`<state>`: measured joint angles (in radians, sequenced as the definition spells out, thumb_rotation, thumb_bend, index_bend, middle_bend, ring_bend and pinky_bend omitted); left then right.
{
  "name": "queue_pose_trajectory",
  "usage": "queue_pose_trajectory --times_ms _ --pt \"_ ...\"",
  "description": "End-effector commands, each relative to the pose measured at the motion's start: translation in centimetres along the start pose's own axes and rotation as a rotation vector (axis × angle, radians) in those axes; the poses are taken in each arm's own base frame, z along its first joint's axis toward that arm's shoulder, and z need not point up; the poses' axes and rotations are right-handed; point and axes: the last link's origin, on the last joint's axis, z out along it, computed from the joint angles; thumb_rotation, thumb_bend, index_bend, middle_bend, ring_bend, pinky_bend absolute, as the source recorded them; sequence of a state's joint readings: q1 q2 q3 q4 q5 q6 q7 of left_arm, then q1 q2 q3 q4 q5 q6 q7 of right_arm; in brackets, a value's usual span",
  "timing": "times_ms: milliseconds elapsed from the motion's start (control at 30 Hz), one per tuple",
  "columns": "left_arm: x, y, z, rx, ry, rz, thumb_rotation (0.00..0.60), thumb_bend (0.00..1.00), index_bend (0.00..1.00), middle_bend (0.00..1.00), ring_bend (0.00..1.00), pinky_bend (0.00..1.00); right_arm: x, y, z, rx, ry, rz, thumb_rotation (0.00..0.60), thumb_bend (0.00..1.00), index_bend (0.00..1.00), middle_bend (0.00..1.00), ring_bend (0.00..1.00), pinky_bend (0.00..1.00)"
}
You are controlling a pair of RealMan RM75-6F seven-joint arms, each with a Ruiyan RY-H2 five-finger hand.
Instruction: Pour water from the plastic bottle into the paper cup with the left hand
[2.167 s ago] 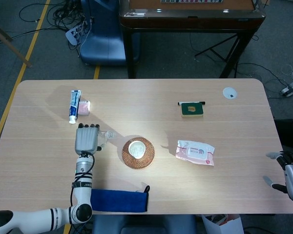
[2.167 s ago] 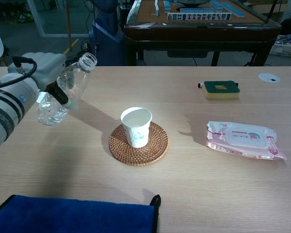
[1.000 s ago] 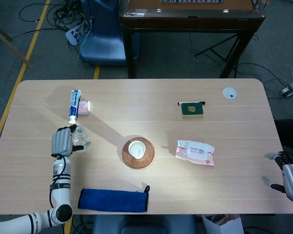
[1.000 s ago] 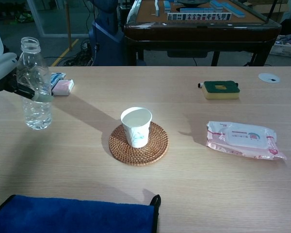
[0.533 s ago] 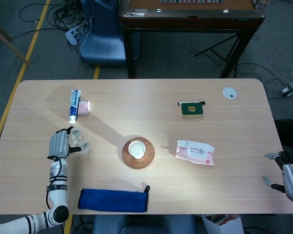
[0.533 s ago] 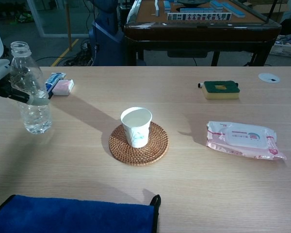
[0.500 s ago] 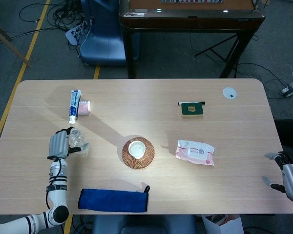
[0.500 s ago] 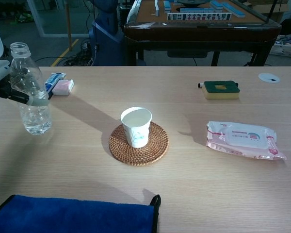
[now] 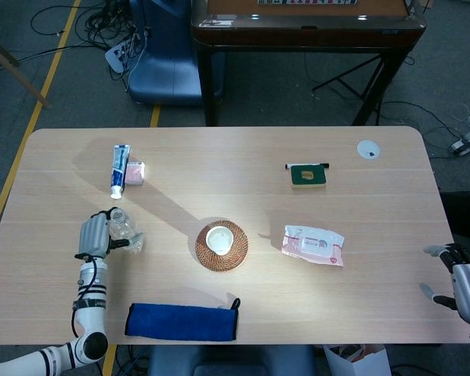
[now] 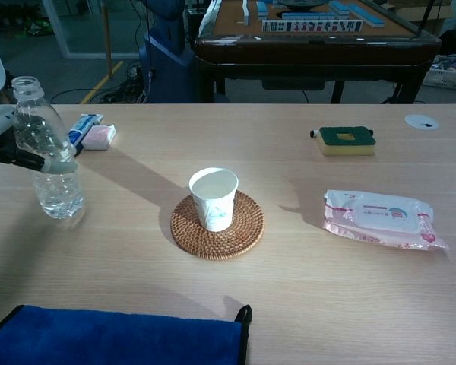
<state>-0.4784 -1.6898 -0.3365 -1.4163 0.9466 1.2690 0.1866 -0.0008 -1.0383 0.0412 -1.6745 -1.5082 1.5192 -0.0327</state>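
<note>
Left hand (image 10: 1, 144) at the chest view's left edge is wrapped round the plastic bottle (image 10: 49, 161), held upright, uncapped, base at the tabletop (image 10: 304, 289), so nothing spills. Paper cup (image 10: 213, 198), mid-frame on a wicker coaster (image 10: 243, 232), already holds water; pouring judged done. Right hand (image 9: 464, 282), lower right of head view, is held empty, fingers apart.

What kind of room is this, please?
Probably a robot lab or workshop: loose cables on the grey floor, yellow floor tape, and what looks like a mahjong table behind the wooden table.
</note>
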Motion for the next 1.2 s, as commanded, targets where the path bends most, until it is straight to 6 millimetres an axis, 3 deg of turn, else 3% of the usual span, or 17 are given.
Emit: queue_pose_trajectory --times_ms 33,400,667,1200 --pt "-0.2 -0.6 0.1 0.003 -0.01 -0.02 0.6 0.16 0.55 0.62 0.33 0.25 0.0 0.0 0.0 0.0 0.0 0.0 0.6 0.05 0.36 0.39 0.25 0.48" --pt "-0.4 -1.2 0.1 -0.02 -0.018 -0.043 0.6 0.16 0.52 0.55 0.32 0.25 0.0 0.0 0.0 -0.001 -0.001 0.0 0.6 0.05 0.36 0.39 0.25 0.48" --pt "-0.6 -1.6 0.0 -0.026 -0.026 -0.042 0.6 0.16 0.43 0.45 0.28 0.25 0.0 0.0 0.0 0.001 0.0 0.0 0.6 0.05 0.36 0.39 0.25 0.48" --pt "-0.6 -2.1 0.0 -0.004 -0.042 -0.039 0.6 0.16 0.35 0.36 0.24 0.24 -0.1 0.0 0.0 0.0 -0.002 -0.002 0.6 0.05 0.36 0.39 0.25 0.48"
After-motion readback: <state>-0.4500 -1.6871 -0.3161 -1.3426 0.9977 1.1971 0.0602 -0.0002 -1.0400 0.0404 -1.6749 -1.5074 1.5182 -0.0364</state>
